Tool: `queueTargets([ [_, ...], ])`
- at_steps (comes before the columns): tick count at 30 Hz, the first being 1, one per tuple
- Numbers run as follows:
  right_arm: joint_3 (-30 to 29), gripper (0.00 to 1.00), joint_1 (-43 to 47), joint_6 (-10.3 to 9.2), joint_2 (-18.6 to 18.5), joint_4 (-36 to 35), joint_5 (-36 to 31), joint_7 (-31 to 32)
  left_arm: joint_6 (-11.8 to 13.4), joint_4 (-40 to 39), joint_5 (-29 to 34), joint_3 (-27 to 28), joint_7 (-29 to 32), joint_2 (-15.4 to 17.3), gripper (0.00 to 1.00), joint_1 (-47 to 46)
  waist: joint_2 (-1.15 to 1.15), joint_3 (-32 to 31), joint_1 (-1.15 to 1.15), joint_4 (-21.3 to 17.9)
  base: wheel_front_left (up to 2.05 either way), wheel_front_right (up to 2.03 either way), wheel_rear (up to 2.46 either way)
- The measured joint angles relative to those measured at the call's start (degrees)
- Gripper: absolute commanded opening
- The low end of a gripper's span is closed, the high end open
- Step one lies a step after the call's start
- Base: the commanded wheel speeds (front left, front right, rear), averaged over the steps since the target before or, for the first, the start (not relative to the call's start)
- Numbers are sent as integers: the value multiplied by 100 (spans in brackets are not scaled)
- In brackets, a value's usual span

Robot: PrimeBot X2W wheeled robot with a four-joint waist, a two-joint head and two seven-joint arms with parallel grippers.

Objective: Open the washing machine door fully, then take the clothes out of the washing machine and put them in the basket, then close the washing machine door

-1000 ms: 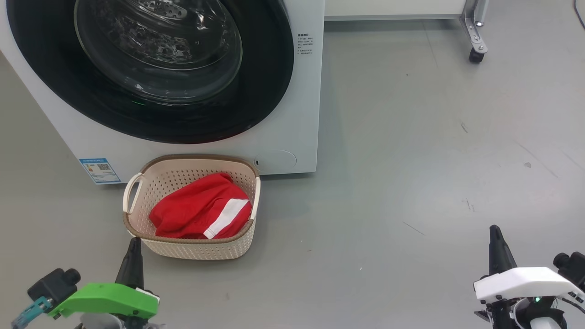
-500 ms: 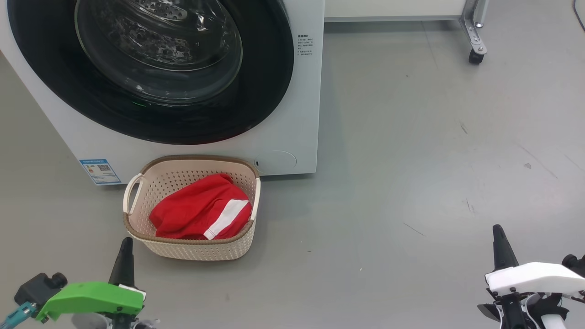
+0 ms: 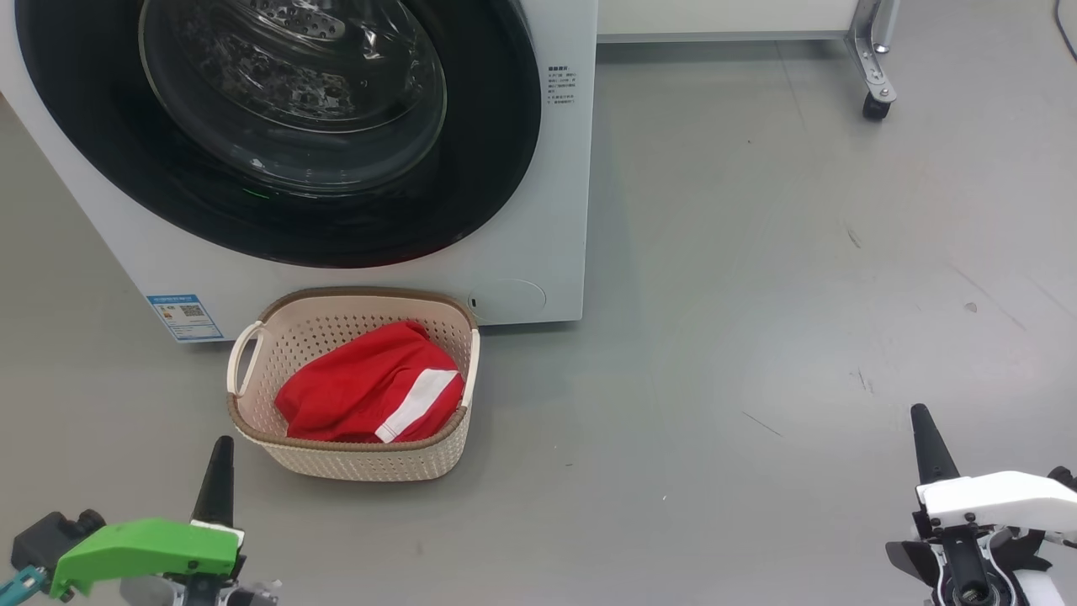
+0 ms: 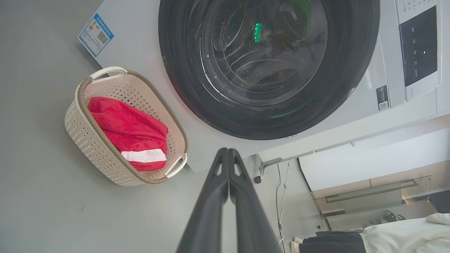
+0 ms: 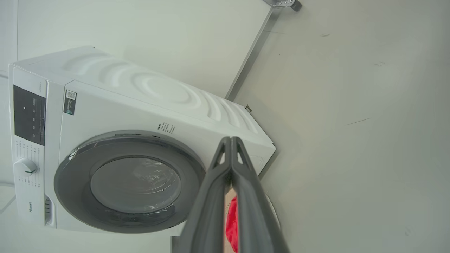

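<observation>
The washing machine door [image 3: 278,109] behind the basket [image 3: 362,443] of clothes [image 3: 362,391] seems already closed; the left gripper [image 3: 222,444] and right gripper [image 3: 919,412], pinched together and empty, need only park.

A smooth grey floor [image 3: 757,252] spreads across the head view, marked by a few thin dark scuffs [image 3: 761,421]. Near the top edge, a silver metal leg [image 3: 867,42] ends in a black caster [image 3: 875,107] that rests on the floor. The leg stands at the right end of a white unit [image 3: 724,13]. A dark cable [image 3: 1066,21] crosses the top right corner. In the left wrist view, thin cords [image 4: 285,196] trail over the floor beside that leg, near a clear glass panel [image 4: 372,196]. Pale cloth [image 4: 404,232] lies at the lower right corner. A plain white wall [image 5: 140,28] shows in the right wrist view.
</observation>
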Motion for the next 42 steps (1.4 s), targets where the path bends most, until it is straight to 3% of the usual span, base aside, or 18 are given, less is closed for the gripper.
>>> queueTargets([
  [27,-393,0,-310,335,23,319,1980,480,-5,-138,-1683,441,569,-37,0,-5,0,-35,0,-1,0,0,0],
  [42,-407,0,-374,337,25,353,2023,482,-5,-152,-1690,470,569,-47,0,-6,0,-36,0,-2,0,0,0],
])
